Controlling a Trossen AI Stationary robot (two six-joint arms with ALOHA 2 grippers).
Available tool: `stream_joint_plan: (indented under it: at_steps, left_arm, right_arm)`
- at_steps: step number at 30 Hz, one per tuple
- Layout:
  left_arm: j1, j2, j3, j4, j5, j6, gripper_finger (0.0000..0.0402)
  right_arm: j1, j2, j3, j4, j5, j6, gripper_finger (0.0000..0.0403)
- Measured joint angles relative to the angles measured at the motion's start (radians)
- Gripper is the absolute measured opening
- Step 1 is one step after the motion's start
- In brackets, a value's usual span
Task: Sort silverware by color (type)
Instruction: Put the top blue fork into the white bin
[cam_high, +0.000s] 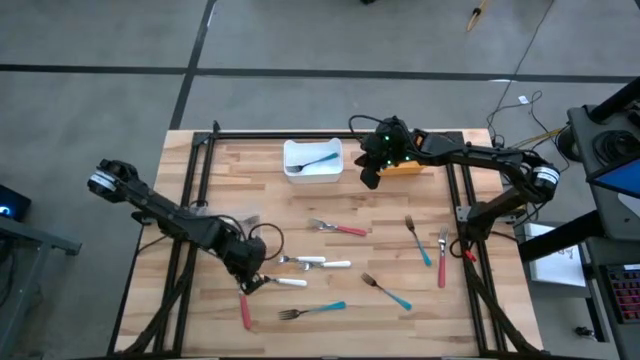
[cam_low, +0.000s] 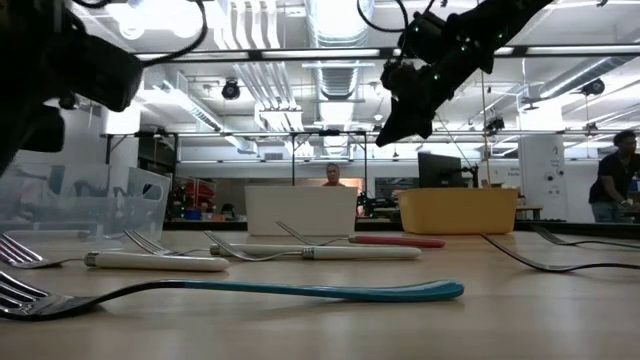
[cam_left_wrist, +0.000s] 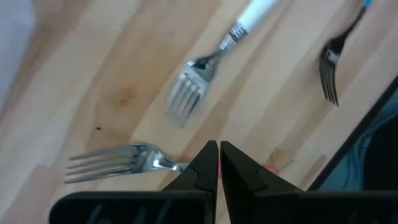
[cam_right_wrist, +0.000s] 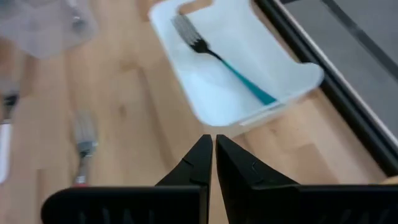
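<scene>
My left gripper, at the high view's lower left, is pressed shut and empty beside a white-handled metal fork; its red-handled neighbour is half hidden. My right gripper, upper centre, is closed on nothing, near the white rectangular bin holding one teal-handled fork. Other forks lie scattered, heads hard to distinguish.

Grey floor with dark seams, bright ceiling lights (workshop hall), person far off
</scene>
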Motion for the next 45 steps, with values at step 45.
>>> stream_joint_plan:
  at_steps: [45]
  left_arm:
    - [-0.123,-0.055,0.0,0.226,-0.636,0.367,0.0]
  right_arm:
    - [0.649,-0.029,0.001,-0.092,0.133,0.456,0.0013]
